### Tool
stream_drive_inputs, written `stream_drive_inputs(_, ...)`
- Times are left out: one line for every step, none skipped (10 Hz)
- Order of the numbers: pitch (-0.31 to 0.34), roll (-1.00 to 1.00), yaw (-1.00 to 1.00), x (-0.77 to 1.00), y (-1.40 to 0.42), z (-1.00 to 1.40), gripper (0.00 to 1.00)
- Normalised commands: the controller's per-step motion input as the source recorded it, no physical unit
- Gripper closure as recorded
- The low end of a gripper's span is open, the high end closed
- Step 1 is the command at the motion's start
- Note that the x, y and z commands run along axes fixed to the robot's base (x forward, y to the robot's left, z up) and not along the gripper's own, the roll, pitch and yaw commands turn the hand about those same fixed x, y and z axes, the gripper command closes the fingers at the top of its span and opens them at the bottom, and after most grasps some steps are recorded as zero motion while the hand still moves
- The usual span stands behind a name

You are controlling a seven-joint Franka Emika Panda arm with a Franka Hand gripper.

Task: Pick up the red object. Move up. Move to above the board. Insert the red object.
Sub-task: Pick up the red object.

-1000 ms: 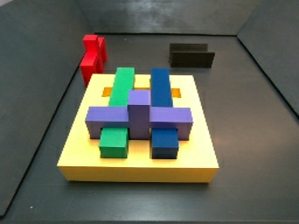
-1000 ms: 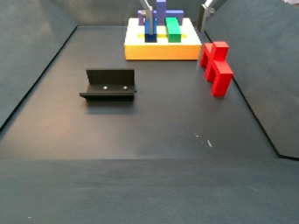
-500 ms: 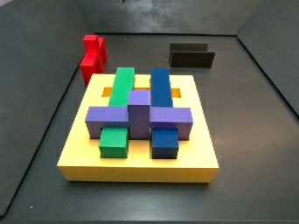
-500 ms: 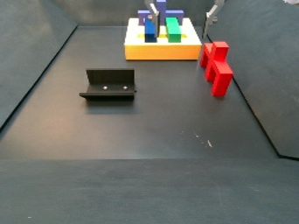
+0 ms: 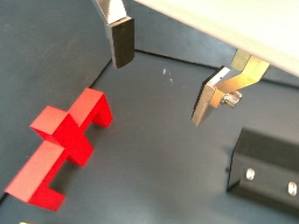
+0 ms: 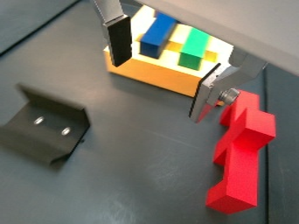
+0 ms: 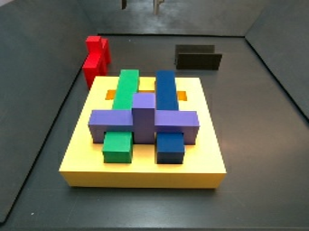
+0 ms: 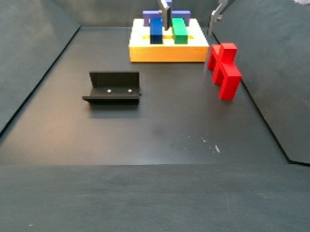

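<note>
Overhead, the hand (image 6: 160, 70) hangs agape, empty, near the blocky red object (image 6: 240, 157).

Dark floor (image 8: 158, 136) carries three things: the board (image 7: 145, 135) flat in the middle, the red object (image 8: 224, 69) lying near one side wall, the fixture (image 8: 114, 88) standing off by itself; gripper (image 6: 158, 70) hangs above with nothing between its fingers.

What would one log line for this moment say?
gripper: open, empty, above floor | red object: on floor, ungrasped | board: untouched | stage: approaching pick
</note>
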Motion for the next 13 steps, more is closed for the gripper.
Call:
stream_drive_inputs(-0.013,0.0,-0.7,-0.15,-0.33,-0.16,0.0)
stream_drive_inputs(-0.021,0.0,-0.69,-0.18,-0.32,-0.19,0.0)
stream_drive_inputs(-0.05,-0.01,-0.68,-0.22,-0.3,-0.25,0.0)
stream_drive_inputs(-0.106,-0.07,-0.68,-0.29,-0.21,-0.33,0.0)
stream_drive_inputs(-0.167,-0.15,-0.69,-0.39,-0.07,-0.39,0.0)
stream_drive_inputs(-0.163,-0.21,-0.75,-0.34,0.0,-0.4,0.0)
stream_drive_inputs(-0.157,-0.2,-0.79,-0.29,0.0,-0.35,0.0)
stream_drive_inputs(-0.15,-0.16,-0.8,-0.29,0.0,-0.28,0.0)
stream_drive_inputs(-0.124,-0.18,-0.78,-0.2,-0.04,-0.27,0.0)
stream_drive_inputs(-0.114,-0.16,-0.76,-0.19,-0.12,-0.24,0.0)
stream_drive_inputs(-0.097,-0.14,-0.77,-0.19,-0.12,-0.18,0.0)
stream_drive_inputs(-0.073,-0.13,-0.75,-0.11,-0.14,-0.17,0.0)
stream_drive_inputs(-0.06,-0.07,-0.73,-0.22,-0.11,-0.11,0.0)
